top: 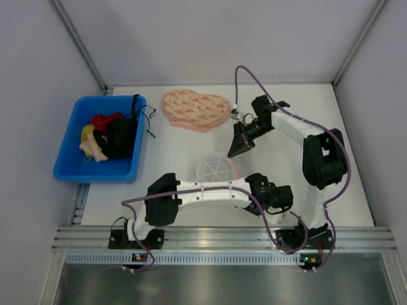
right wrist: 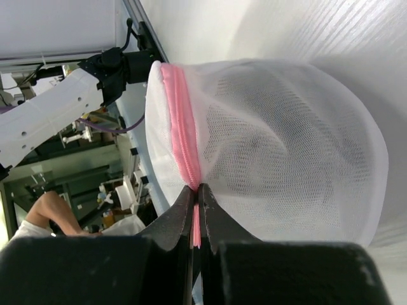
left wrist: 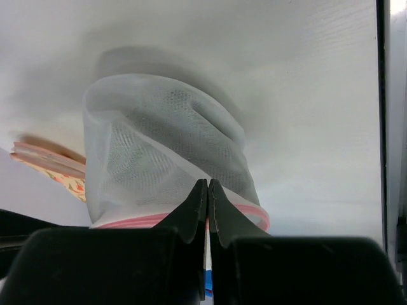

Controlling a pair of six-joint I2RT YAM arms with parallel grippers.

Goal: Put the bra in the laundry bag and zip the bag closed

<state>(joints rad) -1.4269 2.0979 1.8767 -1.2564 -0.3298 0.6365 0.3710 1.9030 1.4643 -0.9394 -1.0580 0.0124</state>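
A: Far left is a blue bin (top: 95, 175) on the table (top: 178, 152). The bra (top: 121, 136), peach-pink, lies outside it on the table's far side. It is not in the bag.

B: Next over?

A: A peach-pink heart-shaped cloth (top: 194, 108), flat, on the far side. That is the bra. Then the laundry bag (top: 215, 166), mid-table, well apart from the bin, between the two arms.

B: Grippers?

A: Left gripper (left wrist: 208, 184): fingers pressed together at the pink zip rim, with the mesh dome rising straight off the tips. That reads as a pinch on the rim. Right gripper (right wrist: 196, 187): fingers closed tight with the pink zip band running in between them, at another spot on the rim.

B: Zip open or shut?

A: Cannot tell. The band looks joined in the right wrist view, and no slider shows.

B: Step, then?

A: My reading — bag prep. Both arms hold the rim to get the mouth open, and loading has not begun. Next calls for finding the zip pull and parting the rim, with one arm anchoring. Then one gripper must let go, cross to the far side, and lift the peach-pink bra.
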